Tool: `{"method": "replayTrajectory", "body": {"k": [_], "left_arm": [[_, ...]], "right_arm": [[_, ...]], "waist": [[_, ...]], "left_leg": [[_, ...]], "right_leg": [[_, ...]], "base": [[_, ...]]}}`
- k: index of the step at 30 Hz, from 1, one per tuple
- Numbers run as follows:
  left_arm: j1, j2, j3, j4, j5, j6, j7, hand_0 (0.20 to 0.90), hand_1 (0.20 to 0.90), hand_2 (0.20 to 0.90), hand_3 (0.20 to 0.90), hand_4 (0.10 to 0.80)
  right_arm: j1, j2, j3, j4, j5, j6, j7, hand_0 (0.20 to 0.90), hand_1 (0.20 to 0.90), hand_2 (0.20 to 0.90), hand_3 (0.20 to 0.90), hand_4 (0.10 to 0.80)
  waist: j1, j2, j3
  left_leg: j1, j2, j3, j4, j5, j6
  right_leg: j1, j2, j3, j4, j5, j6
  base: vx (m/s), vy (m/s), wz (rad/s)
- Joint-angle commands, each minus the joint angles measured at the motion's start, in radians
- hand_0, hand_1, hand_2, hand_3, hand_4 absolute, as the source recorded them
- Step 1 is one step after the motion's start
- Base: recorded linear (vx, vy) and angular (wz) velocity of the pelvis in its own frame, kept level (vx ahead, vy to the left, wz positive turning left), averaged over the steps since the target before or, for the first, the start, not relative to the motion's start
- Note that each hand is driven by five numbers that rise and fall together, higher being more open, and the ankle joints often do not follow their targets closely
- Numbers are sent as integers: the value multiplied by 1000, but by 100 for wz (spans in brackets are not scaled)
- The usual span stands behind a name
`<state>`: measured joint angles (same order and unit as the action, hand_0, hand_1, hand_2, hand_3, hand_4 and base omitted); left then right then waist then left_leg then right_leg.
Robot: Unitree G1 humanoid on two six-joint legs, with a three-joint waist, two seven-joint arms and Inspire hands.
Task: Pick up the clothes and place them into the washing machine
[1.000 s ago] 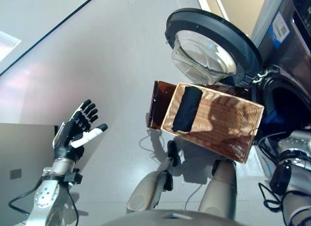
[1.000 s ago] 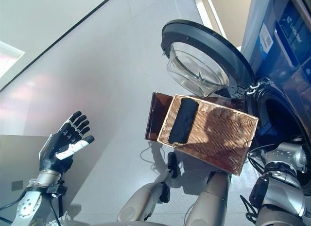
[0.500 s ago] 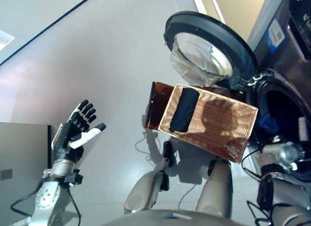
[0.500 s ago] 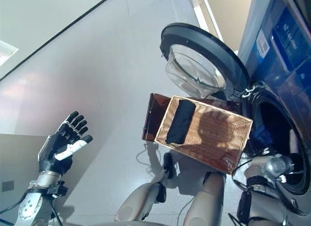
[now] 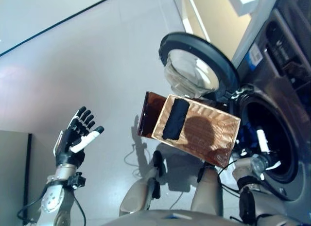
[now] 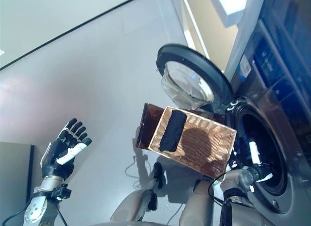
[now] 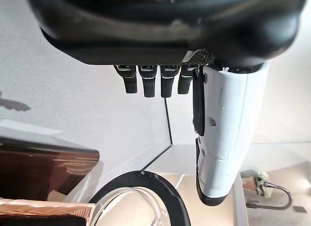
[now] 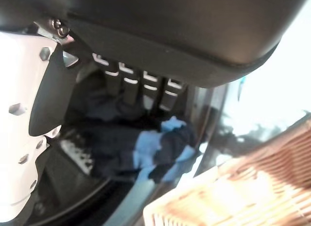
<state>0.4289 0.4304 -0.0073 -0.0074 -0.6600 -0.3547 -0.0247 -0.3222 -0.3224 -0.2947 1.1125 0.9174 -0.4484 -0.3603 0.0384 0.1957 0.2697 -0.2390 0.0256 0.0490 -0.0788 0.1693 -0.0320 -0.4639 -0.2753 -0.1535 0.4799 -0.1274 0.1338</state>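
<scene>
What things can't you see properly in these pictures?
- Inside the washing machine: the eye views show only some blue cloth in a dark drum, so how much clothing is in there cannot be counted.
- Blue and dark clothes: blurred in the right wrist view.
- Right hand: at the drum opening; its fingers show clearly only in the right wrist view.
- Under the black cloth in the wicker basket: hidden by the cloth itself.

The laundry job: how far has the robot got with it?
Partly done. Blue and dark clothes already lie inside the washing machine. The right hand is at the drum opening, fingers straight, gripping nothing. A black garment is left in the wicker basket. The left hand hangs open, idle.
</scene>
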Motion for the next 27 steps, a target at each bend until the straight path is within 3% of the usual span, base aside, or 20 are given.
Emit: {"method": "replayTrajectory", "body": {"k": [1, 10, 20, 27], "left_arm": [[-16, -19, 94, -23, 7, -82, 0, 900, 900, 900, 900, 800], [-7, -43, 87, 20, 51, -68, 3, 900, 900, 900, 900, 800], [15, -76, 104, 24, 73, -58, 6, 900, 900, 900, 900, 800], [33, -95, 101, 37, 105, -55, 16, 900, 900, 900, 900, 800]], "right_arm": [[23, -39, 40, -52, -35, -19, 34, 900, 900, 900, 900, 800], [51, 2, 86, -13, -117, 13, 8, 900, 900, 900, 900, 800], [100, 88, 111, -24, -85, 11, 37, 900, 900, 900, 900, 800], [141, 106, 229, -42, -269, 59, 14, 900, 900, 900, 900, 800]], "waist": [[-4, -3, -36], [-5, -53, -81], [-8, -96, -131], [0, -129, -168]], "left_leg": [[69, 110, -44, -8, -47, -140], [128, 140, -48, -8, -55, -142], [188, 156, -34, -8, -73, -139], [232, 168, -22, -8, -87, -136]], "right_leg": [[106, -54, 40, -178, 133, 82], [232, -24, -3, -296, 151, 79], [333, 7, -23, -392, 174, 75], [395, 25, -35, -439, 188, 74]], "base": [[69, -75, -7], [82, -58, -5], [85, -34, -5], [79, -28, -10]]}}
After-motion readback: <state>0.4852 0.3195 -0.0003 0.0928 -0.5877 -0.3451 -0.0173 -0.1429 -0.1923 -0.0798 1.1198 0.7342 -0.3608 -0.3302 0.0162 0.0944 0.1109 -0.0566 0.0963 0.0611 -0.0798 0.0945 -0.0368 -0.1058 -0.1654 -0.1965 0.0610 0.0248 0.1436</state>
